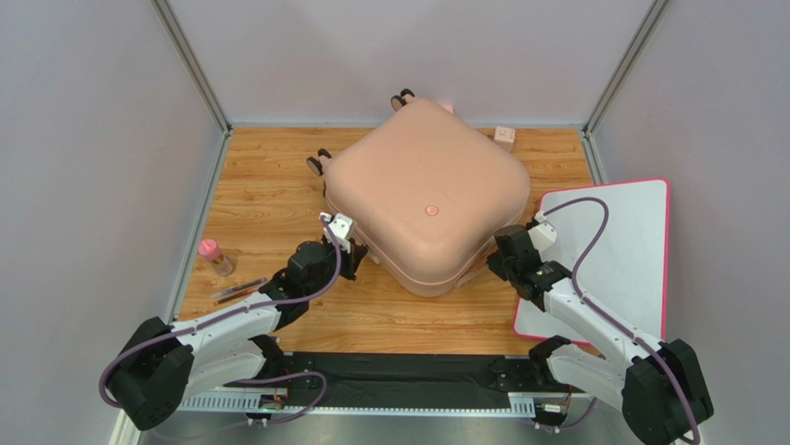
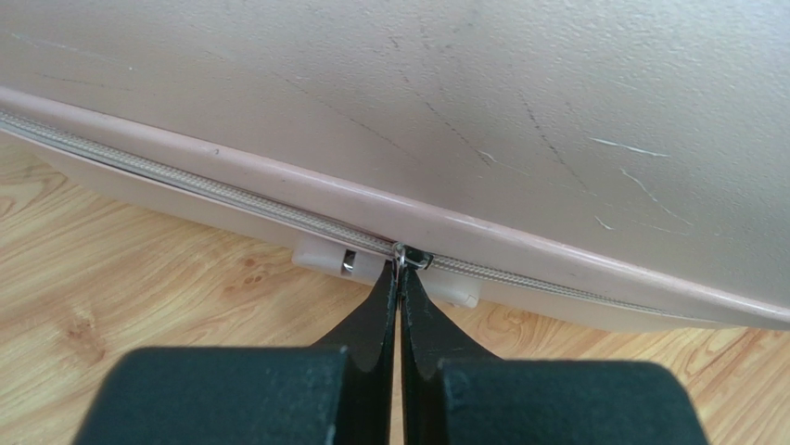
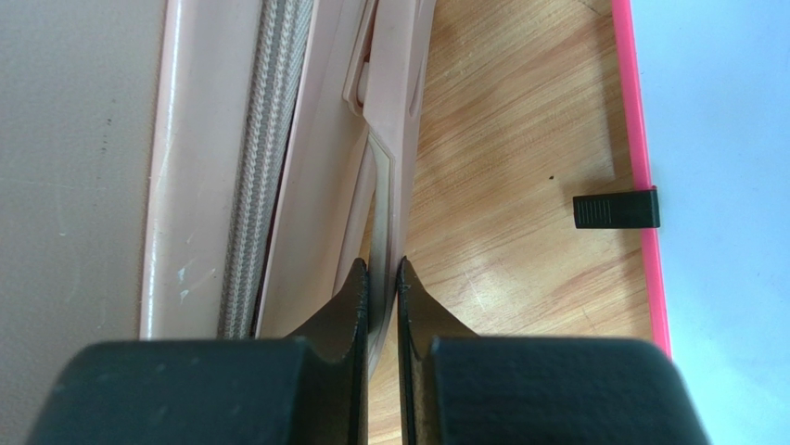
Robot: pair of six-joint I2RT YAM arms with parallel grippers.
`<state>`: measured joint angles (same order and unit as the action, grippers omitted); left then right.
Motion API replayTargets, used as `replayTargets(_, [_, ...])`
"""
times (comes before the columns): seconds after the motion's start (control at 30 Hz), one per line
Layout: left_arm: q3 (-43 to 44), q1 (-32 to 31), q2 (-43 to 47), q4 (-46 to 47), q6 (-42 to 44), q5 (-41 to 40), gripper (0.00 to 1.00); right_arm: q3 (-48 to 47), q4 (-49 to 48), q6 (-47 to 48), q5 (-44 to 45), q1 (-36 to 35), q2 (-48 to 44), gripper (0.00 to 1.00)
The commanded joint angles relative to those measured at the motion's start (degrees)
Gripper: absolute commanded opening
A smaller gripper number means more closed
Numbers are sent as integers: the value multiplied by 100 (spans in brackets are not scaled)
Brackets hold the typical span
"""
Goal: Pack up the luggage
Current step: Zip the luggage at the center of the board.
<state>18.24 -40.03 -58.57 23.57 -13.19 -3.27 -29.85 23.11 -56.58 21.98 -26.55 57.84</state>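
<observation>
Luggage (image 1: 426, 195) left of board (image 1: 630, 250), perhaps touching.

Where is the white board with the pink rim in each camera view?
Top external: the board is at the right, beside the suitcase.
Left wrist: not in it.
Right wrist: along the right edge.
Shared landmark: the suitcase, centre from above, across the top in the left wrist view, at the left in the right wrist view.

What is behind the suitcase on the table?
Past the far right corner of the suitcase sits a small pale box. A pink object peeks over the far edge beside its caster wheels. Whatever else lies behind is hidden by the shell.
</observation>
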Motion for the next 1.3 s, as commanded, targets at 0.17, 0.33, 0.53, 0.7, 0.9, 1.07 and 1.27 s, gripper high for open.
replayTargets(0.17, [197, 548, -225, 139, -69, -886, 0, 75, 334, 138, 501, 27, -107, 0])
replayTargets(0.33, [259, 987, -480, 209, -175, -851, 0, 102, 352, 103, 492, 27, -159, 0])
replayTargets(0.53, [303, 1427, -709, 306, -316, -781, 0, 216, 281, 6, 465, 35, -177, 0])
replayTargets(0.7, [338, 1560, -788, 350, -298, -763, 0, 234, 229, 6, 553, 27, -160, 0])
replayTargets(0.9, [382, 1858, -902, 367, -228, -833, 0, 181, 176, 15, 711, 27, -28, 0])
replayTargets(1.07, [400, 2017, -894, 429, -158, -921, 0, 163, 167, 68, 799, 27, -1, 0])
replayTargets(1.27, [558, 2149, -937, 368, -228, -939, 0, 93, 185, 120, 870, 27, 8, 0])
